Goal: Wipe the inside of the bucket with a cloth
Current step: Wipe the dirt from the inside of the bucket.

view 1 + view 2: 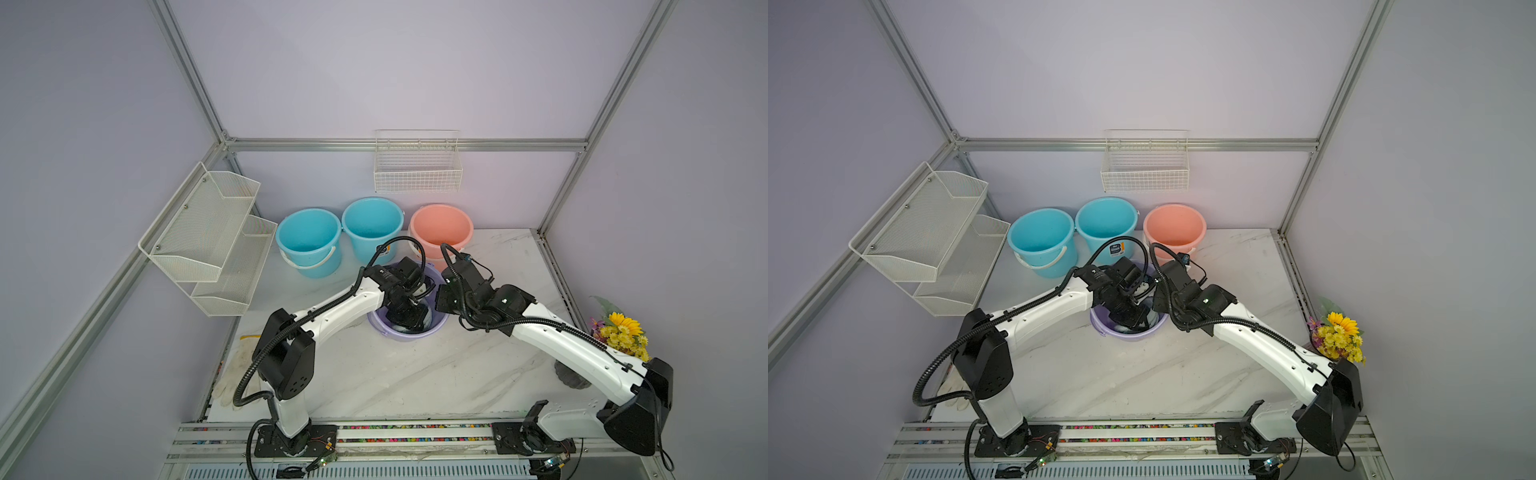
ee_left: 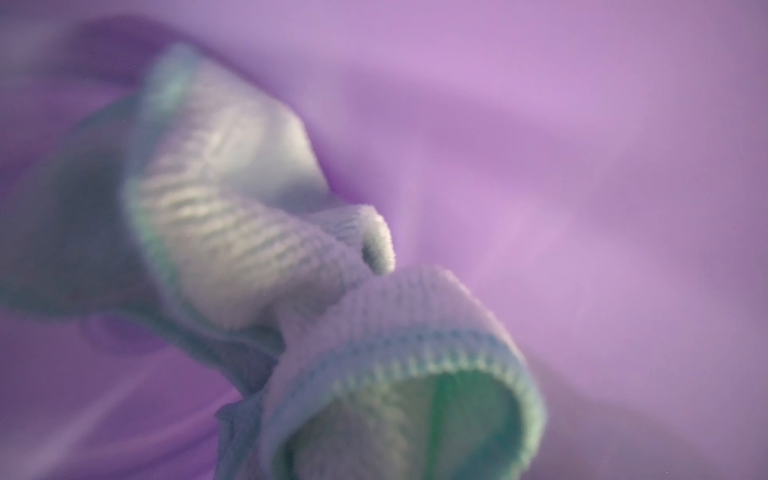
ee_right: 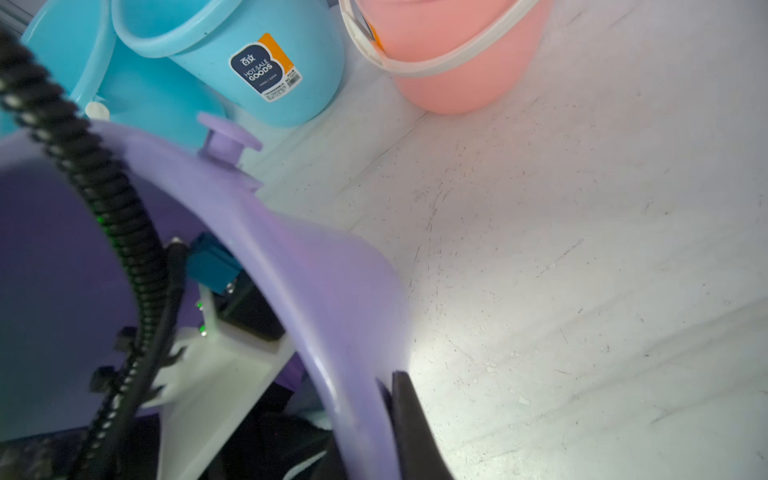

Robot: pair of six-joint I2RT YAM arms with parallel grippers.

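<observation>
Because wiping needs a steady vessel, the work is split between two arms over a white marbled table [image 1: 415, 374]. The right arm [image 1: 552, 336] stretches forward and low, its wrist turned in toward the lilac bucket [image 1: 405, 336] at the table's middle. The left arm [image 1: 340, 307] arches over and bends steeply down into the bucket's mouth. Inside, a pale cloth [image 2: 232, 232] sits bunched against the purple wall, probably so its folds rub the plastic. The right gripper [image 3: 392, 411] pinches the bucket's rim, nearly closed, one finger outside the wall. The left gripper [image 1: 409, 322] is fully closed, seemingly on the cloth, though its fingers are hidden.
</observation>
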